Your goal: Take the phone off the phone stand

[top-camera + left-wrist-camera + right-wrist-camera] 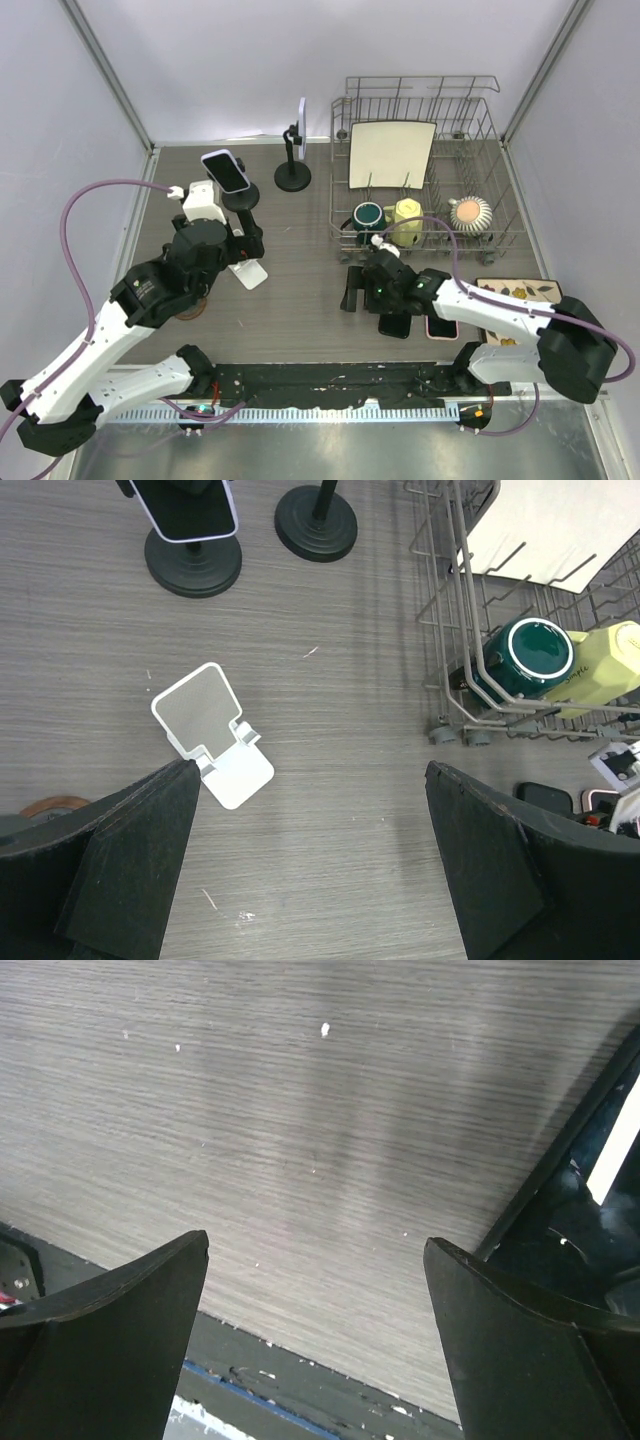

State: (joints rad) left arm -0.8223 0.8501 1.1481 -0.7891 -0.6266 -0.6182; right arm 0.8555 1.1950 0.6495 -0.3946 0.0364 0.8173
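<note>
**Dark phone flat on the surface, both grippers open**

Your dark phone (393,325) lies flat on the surface (300,320) toward the near edge. A pink-cased phone (441,328) lies just beside it on the right. Your right gripper (352,290) sits low just left of the dark phone with its jaws spread wide. Its wrist view shows bare surface between the fingers (120,1300), so it grips nothing.

The white phone stand (248,272) sits on the surface well apart to the left. Your left gripper (310,780) hovers above the surface there, jaws fully apart and gripping nothing. In its wrist view the white stand is just beside the left finger.

Farther back, another phone (225,170) sits tilted on a black round-based stand (193,565), with a second black stand (293,178) near it on the right. The dish rack (420,85) fills the far right and holds a green mug (368,214) and a yellow mug (405,220) side by side.
</note>
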